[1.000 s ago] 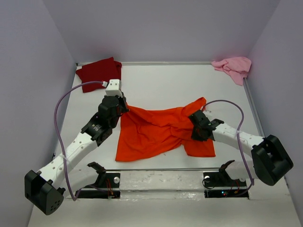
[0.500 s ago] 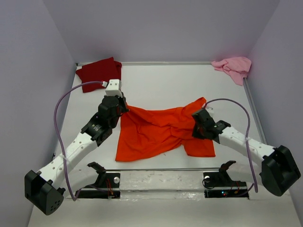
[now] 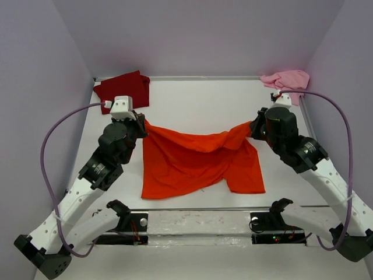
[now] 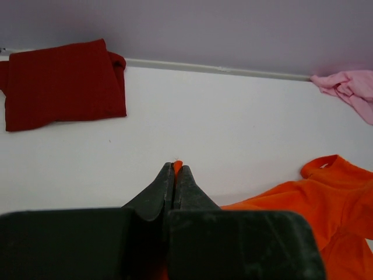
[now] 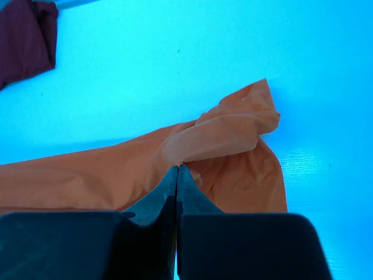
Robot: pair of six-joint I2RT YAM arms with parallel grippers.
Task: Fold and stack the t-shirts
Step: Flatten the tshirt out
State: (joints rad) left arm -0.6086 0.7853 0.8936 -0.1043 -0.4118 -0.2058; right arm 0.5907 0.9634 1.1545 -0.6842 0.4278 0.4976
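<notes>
L tool (image 3: 141, 123) & R tool (image 3: 252, 129) pulled orange tee (image 3: 192, 163) corners apart, both clamped.

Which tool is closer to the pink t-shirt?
Right. The right tool sits just short of the pink t-shirt; the left tool is across the table, by the dark red t-shirt.

Both arms stretch forward, well apart. The left gripper (image 3: 141, 123) and right gripper (image 3: 252, 127) face inward, fingers (image 4: 156, 191) pressed together, each pinching an edge of the orange t-shirt (image 3: 192, 164).
</notes>
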